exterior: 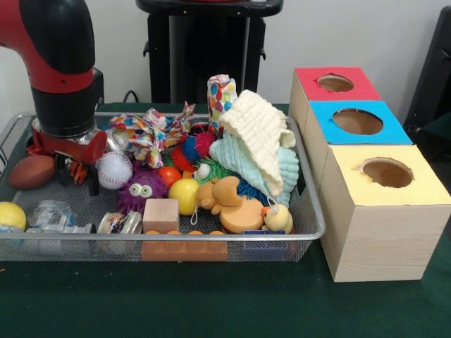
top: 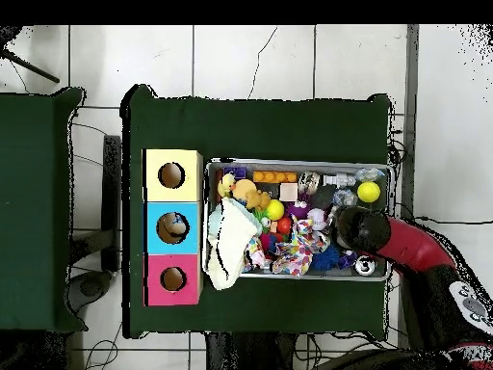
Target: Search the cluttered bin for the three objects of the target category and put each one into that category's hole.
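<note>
Claw (exterior: 76, 177) reaches into the mesh bin (exterior: 310, 211) beside the baseball (exterior: 114, 170); it is wide open.

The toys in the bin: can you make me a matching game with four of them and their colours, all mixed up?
Things:
1. football
2. baseball
3. fuzzy monster with googly eyes
4. small duck

Colours:
A. purple
B. yellow
C. brown
D. white

Pairs: 1-C, 2-D, 3-A, 4-B
</note>
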Motion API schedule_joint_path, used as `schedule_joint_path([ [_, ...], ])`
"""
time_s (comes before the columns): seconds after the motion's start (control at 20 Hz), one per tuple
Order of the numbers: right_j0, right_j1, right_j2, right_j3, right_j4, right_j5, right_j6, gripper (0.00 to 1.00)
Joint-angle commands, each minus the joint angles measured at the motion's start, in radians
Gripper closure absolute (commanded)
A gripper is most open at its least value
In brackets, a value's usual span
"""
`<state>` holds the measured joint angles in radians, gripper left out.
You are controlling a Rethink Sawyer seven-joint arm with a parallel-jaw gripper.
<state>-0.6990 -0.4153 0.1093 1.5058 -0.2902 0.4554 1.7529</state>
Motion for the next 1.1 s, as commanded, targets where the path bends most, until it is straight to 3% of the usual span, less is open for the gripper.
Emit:
schedule_joint_path([
  [0.05,-0.018,0.091,0.196,-0.068,-0.055,0.137,-0.222,0.00],
  [0.65,0.011,0.076,0.194,-0.154,-0.088,0.194,-0.216,0.00],
  [0.9,0.044,0.047,0.164,-0.203,-0.113,0.244,-0.197,0.00],
  [1.1,0.063,0.021,0.136,-0.205,-0.147,0.225,-0.160,0.00],
])
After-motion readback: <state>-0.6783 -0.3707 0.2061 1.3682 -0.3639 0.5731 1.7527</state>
